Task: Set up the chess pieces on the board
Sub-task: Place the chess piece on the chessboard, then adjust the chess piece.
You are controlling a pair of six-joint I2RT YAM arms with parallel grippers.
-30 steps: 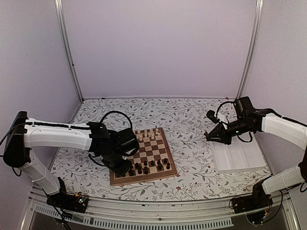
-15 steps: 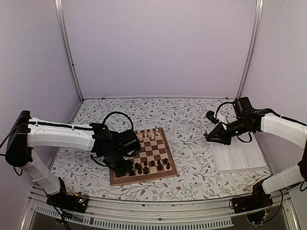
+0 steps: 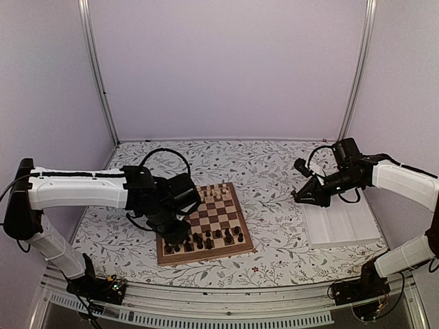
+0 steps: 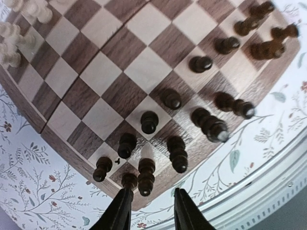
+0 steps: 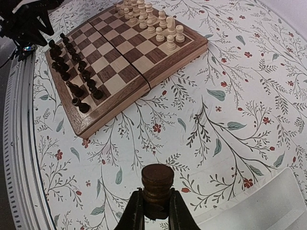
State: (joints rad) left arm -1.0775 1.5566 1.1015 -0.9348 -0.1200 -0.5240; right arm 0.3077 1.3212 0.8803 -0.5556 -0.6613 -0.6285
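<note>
The board (image 3: pixel 223 212) lies mid-table, with several dark chess pieces (image 3: pixel 212 240) on its near rows. My left gripper (image 3: pixel 173 234) hangs over the board's near left corner. In the left wrist view it (image 4: pixel 151 211) is open and empty, its fingertips (image 4: pixel 120 208) just short of a tall dark piece (image 4: pixel 145 175) at the board's (image 4: pixel 139 67) edge. My right gripper (image 3: pixel 302 195) hovers above the table to the right of the board. In the right wrist view it (image 5: pixel 157 211) is shut on a dark chess piece (image 5: pixel 157 184).
Cream pieces (image 3: pixel 212 193) fill the board's far rows, also in the right wrist view (image 5: pixel 148 19). A white compartment tray (image 3: pixel 343 226) lies at the right, under my right arm. The table has a floral cloth (image 3: pixel 274 171) and a metal rail along its near edge.
My left gripper has lifted and drawn back a little from the board's near left corner, so dark pieces there now show. The right arm has barely moved.
</note>
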